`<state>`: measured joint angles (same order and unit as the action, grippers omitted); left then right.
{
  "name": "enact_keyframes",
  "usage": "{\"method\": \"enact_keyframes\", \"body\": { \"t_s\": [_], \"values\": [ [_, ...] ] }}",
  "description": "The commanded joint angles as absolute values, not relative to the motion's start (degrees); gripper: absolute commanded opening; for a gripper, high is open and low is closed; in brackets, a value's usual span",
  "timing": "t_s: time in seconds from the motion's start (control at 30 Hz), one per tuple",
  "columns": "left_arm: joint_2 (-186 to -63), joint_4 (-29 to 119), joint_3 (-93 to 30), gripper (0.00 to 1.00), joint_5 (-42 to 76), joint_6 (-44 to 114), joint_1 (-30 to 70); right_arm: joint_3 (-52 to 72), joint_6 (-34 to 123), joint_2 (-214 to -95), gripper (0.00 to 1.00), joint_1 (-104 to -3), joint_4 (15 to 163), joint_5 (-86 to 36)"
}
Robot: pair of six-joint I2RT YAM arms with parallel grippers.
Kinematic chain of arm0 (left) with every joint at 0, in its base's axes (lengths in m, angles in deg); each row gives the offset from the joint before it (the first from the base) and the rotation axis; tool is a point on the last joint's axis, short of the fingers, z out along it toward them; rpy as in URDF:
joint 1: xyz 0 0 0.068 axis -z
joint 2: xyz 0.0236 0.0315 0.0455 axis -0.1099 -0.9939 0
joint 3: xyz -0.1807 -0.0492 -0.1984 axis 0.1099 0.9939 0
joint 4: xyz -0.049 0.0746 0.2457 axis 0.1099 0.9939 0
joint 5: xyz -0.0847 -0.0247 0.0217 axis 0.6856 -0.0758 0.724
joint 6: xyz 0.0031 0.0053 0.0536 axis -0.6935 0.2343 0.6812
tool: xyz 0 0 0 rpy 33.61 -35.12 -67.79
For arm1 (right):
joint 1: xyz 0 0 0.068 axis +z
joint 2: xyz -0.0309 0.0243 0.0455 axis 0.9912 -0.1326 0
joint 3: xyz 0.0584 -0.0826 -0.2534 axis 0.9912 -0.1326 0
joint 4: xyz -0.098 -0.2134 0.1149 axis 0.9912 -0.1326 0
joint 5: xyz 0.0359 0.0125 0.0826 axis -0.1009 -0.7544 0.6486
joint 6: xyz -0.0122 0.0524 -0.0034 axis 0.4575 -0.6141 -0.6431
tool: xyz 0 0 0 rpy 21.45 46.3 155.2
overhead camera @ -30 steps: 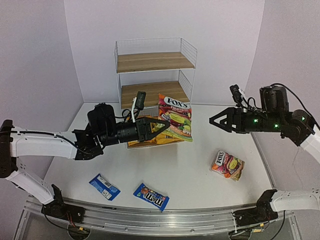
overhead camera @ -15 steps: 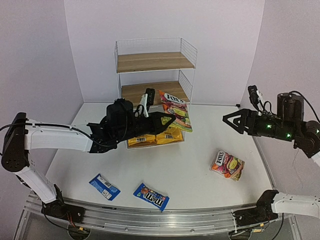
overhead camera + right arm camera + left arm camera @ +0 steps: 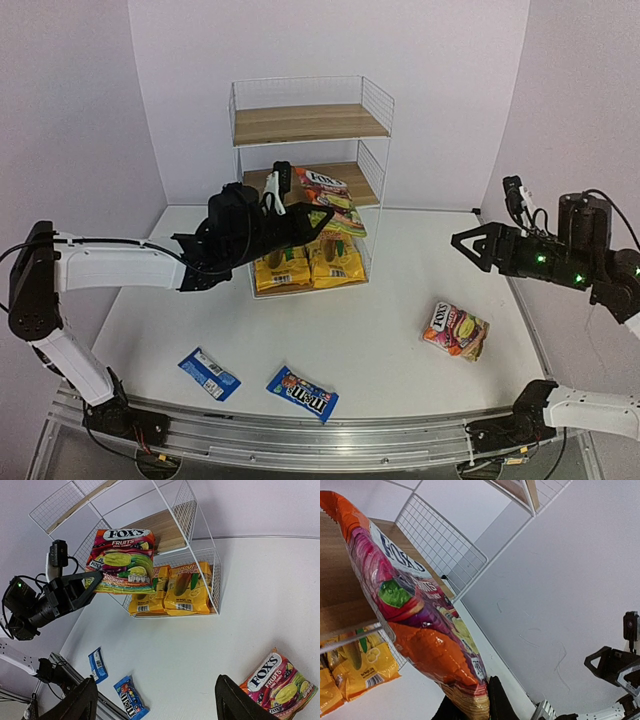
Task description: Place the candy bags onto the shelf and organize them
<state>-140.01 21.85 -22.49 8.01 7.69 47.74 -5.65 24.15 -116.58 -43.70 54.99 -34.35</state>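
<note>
The left gripper [image 3: 322, 218] is pressed together on the bottom seam of one red-pink candy bag [image 3: 330, 198], pinching the thin crimped edge, most likely because the puffy body of the bag offers nothing firm to clamp. The arm reaches out at the height of the middle board [image 3: 262, 185] of the shelf [image 3: 310, 122], so the bag hangs at the open front of that level, tilted with its top edge leaning in over the wood. Whether the bag touches the board cannot be told from these views. Holding it by the tail end lets the far end go in first, which suits sliding it onto the board rather than dropping it from above, where the top board would be in the way. On the lowest level the two yellow-orange bags [image 3: 283, 268] [image 3: 337, 262] lie side by side, filling that level, which is probably why the red-pink bag is aimed one level higher. The right gripper [image 3: 458, 242] hangs well off to the right of the shelf with its jaws spread and nothing between them, clear of the left arm's path. Below and near it, the second red-pink bag [image 3: 455, 330] lies flat on the table [image 3: 380, 300]. The two small blue packets [image 3: 209, 373] [image 3: 302, 391] lie near the front edge, well apart from the shelf and not yet placed.
</note>
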Motion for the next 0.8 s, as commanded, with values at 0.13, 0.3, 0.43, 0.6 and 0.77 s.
{"method": "enact_keyframes", "body": {
  "t_s": [0.13, 0.3, 0.43, 0.6, 0.77],
  "values": [
    [-140.21, 27.96, -30.86, 0.00, 6.53, 8.73, 44.32, -6.02, 24.96, -116.79, 0.77, -43.44, 55.93, -37.68],
    [-142.34, 33.22, -34.62, 0.00, 5.58, 9.19, 43.66, -5.95, 25.09, -117.73, 0.77, -43.44, 55.98, -38.15],
    [-143.69, 35.89, -36.70, 0.00, 3.08, 9.48, 43.54, -5.88, 24.88, -118.48, 0.77, -43.44, 56.00, -38.12],
    [-146.49, 42.10, -41.32, 0.10, 0.48, 8.84, 43.52, -5.61, 24.78, -119.46, 0.77, -43.44, 56.08, -38.22],
    [-149.03, 44.75, -44.12, 0.12, -1.59, 7.53, 43.52, -5.60, 24.41, -119.85, 0.77, -43.44, 56.17, -38.22]
  ]
}}
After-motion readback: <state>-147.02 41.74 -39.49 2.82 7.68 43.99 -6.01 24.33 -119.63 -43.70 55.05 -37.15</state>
